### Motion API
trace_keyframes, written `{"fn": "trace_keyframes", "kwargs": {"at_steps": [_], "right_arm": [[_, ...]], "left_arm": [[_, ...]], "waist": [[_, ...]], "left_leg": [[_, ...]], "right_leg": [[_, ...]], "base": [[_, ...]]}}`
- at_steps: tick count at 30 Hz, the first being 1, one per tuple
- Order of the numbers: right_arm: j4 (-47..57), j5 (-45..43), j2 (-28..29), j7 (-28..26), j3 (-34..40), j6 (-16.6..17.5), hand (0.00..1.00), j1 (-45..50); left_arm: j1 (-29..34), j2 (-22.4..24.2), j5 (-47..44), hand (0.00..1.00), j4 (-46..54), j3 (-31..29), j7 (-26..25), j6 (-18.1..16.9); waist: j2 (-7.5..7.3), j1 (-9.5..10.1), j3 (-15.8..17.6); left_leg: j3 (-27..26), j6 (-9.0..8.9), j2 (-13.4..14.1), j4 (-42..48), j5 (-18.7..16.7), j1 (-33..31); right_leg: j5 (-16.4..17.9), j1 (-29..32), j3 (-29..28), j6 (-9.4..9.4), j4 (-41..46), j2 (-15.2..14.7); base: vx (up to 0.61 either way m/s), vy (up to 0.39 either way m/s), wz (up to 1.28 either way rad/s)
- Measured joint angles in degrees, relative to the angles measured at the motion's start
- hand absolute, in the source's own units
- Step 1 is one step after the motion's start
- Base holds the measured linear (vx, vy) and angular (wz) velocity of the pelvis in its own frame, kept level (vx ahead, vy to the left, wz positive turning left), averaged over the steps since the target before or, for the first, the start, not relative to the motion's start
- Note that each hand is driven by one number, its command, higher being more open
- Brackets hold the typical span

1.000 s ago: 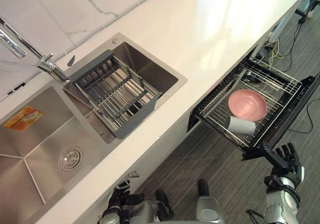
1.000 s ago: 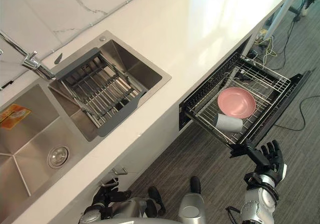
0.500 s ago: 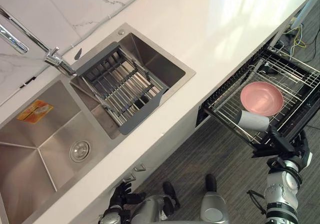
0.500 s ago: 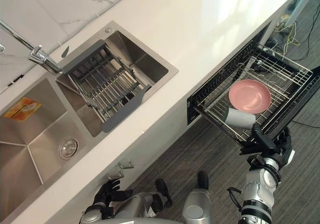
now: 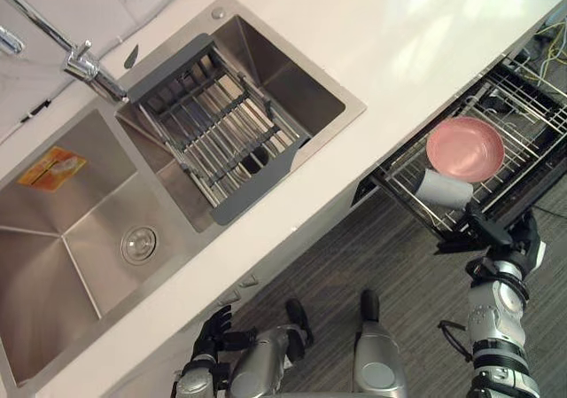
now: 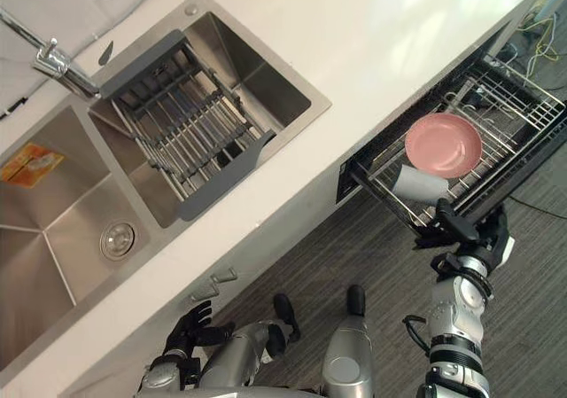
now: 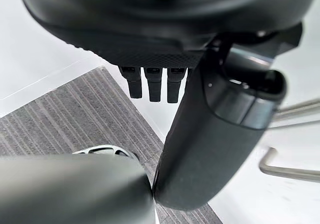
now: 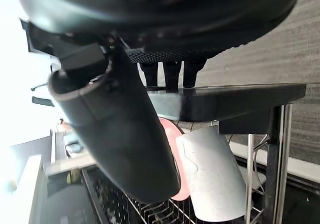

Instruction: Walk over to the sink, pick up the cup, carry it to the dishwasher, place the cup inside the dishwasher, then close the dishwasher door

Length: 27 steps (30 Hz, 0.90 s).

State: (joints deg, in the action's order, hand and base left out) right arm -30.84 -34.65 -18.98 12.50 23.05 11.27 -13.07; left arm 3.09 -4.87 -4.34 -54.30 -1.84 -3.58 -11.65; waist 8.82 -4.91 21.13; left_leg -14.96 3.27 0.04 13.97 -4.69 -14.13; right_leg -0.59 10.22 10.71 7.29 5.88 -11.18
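Left eye view, reading across: the faucet [image 5: 84,61] and the double sink [image 5: 53,238] with its grey drain rack [image 5: 213,141] are finished with, as I judge it; your left hand [image 5: 213,327] hangs low by the cabinet front, fingers straight and loose, holding nothing, so leave it idle. Past the white counter [image 5: 390,26] the dishwasher rack [image 5: 532,114] stands pulled out; the pale cup [image 5: 443,188] lies on its side at the rack's near edge, just beside the pink plate [image 5: 464,148] and perhaps touching it. The step in hand therefore looks to be the close.

Your right hand [image 5: 514,243] is raised at the rack's outer corner, forearm near upright beneath it; the right wrist view shows its fingers [image 8: 170,74] straight, tips at the dark door edge [image 8: 240,102], clamped on nothing. Push with flat fingers, straight along the slide toward the counter; pressing from a corner may skew the drawer, so shift toward the middle if you can — and go slowly, since the cup could roll.
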Motion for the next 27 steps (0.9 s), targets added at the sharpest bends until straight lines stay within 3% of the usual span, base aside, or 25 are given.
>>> {"fn": "trace_keyframes", "kwargs": {"at_steps": [8, 12, 27], "right_arm": [[-2.2, 0.0, -1.4, 0.3, -4.1, -2.6, 0.90, -11.0], [-4.5, -0.1, -2.8, 0.6, -7.1, -4.1, 0.90, -15.8], [-5.1, 0.6, -3.7, 2.3, -10.2, -5.5, 0.90, -15.3]], "left_arm": [[-2.4, -1.9, -0.1, 0.90, 0.3, 0.0, -0.3, 0.1], [-2.4, -2.5, -0.1, 0.90, 0.5, 0.0, -0.3, 0.1], [-2.8, -2.7, -0.1, 0.90, -0.1, 0.6, -0.3, 0.6]], "waist": [[0.06, 2.75, 1.5], [0.10, 3.18, 1.5], [0.06, 3.26, 1.6]], "left_leg": [[4.6, -0.27, -0.6, -3.3, 3.8, -1.9], [6.8, -0.60, -0.6, -4.0, 4.5, -2.4], [9.4, -2.60, 0.9, -6.9, 7.4, -1.1]], "right_leg": [[-0.4, 0.7, 4.5, -1.03, -0.2, 0.1], [-0.2, -0.1, 6.7, -1.33, -0.8, 0.5], [0.3, -1.1, 8.9, -2.78, -0.9, 2.4]], "base": [[-0.05, -0.024, 0.28], [0.05, -0.030, 0.30], [-0.03, -0.023, 0.07]]}}
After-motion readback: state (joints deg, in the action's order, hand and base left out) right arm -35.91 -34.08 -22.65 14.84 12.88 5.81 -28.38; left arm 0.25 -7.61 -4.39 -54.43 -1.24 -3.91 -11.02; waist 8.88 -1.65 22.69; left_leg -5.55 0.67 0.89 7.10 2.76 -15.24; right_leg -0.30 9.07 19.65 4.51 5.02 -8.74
